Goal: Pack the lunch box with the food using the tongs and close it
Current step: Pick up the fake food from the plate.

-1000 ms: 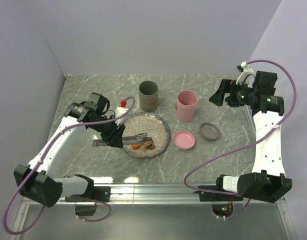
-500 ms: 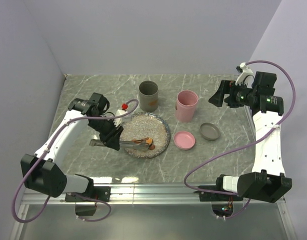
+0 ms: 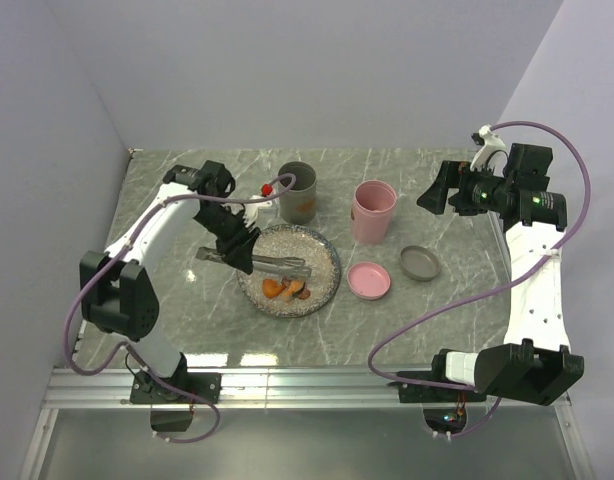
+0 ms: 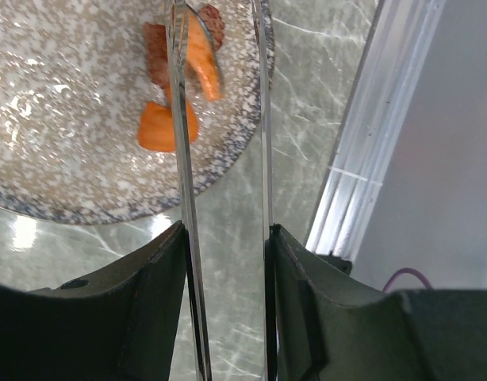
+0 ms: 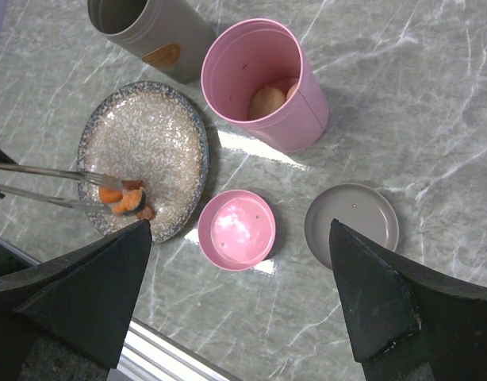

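Tongs (image 3: 272,264), clenched near their joined end in the left pincer (image 3: 230,244), have swung up from the lower part of the speckled plate (image 3: 319,248) to lie across its middle, arms apart and seemingly empty. The orange chunks (image 3: 280,289) remain on the plate, so another pick looks needed before the pink lunch box (image 3: 373,210) gains anything. At far right, the right pincer (image 3: 437,188) hangs released.

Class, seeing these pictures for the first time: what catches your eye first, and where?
The left gripper holds long metal tongs over the speckled plate in the middle of the table, tips clear of the orange chunks near its front edge. Right of the plate stands a tall pink container with pale food inside, a pink lid lying in front of it.
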